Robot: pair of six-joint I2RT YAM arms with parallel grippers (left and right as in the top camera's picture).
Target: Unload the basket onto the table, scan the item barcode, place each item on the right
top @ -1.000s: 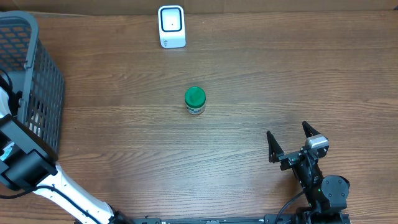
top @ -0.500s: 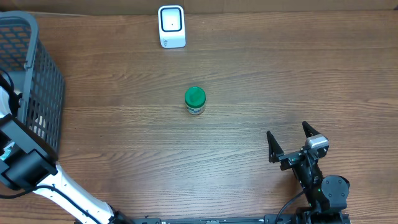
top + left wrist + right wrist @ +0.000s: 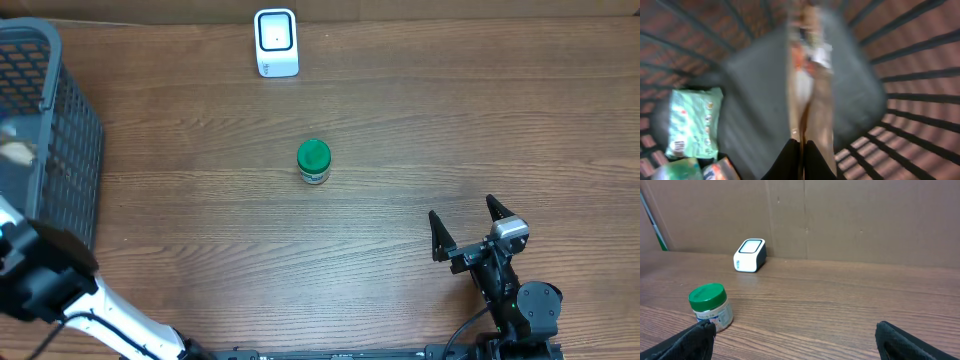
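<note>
One view, the left wrist's, is showing the left jaws clamping a blurred tan packet (image 3: 810,95) inside the basket (image 3: 925,96). Overhead, the right jaws are gaping, with jar (image 3: 314,161) and scanner (image 3: 276,42) sitting on the desk (image 3: 450,120).

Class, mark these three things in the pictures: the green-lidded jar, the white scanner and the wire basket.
green-lidded jar (image 3: 314,154), overhead view, centre of its green lid
white scanner (image 3: 276,36), overhead view, middle of its top face
wire basket (image 3: 75,140), overhead view, mesh of the wall facing the jar

Overhead top-down, right wrist low, scanner (image 3: 276,42) common to both.
</note>
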